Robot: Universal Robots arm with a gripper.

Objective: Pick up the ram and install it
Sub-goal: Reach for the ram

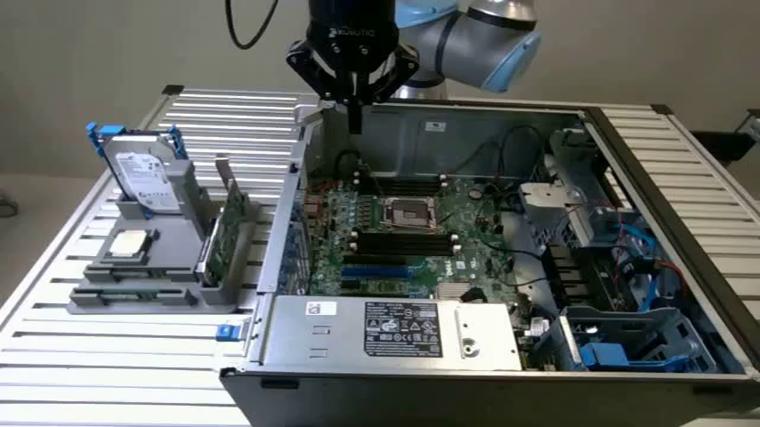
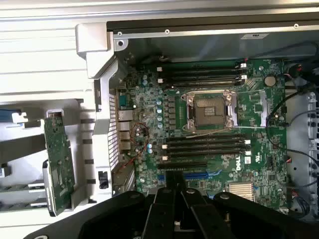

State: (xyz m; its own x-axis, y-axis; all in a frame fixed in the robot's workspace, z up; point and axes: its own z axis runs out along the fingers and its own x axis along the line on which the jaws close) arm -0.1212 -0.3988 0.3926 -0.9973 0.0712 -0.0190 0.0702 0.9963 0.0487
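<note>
Your tool (image 1: 354,124) hangs over the computer case's (image 1: 499,133) motherboard, closed and empty.
Its fingers (image 2: 163,199) meet with nothing between them. The ram (image 1: 125,290) lies low in the grey holder (image 1: 173,253), at the exterior view's left of the case.

Inside open grey computer case (image 1: 475,129), green motherboard (image 1: 475,251). Beside case, at exterior view's left, grey plastic rack (image 1: 155,298) bearing upright silver hard drive (image 1: 149,178) and green expansion card (image 1: 231,236). Above motherboard, black gripper (image 1: 352,100).
</note>
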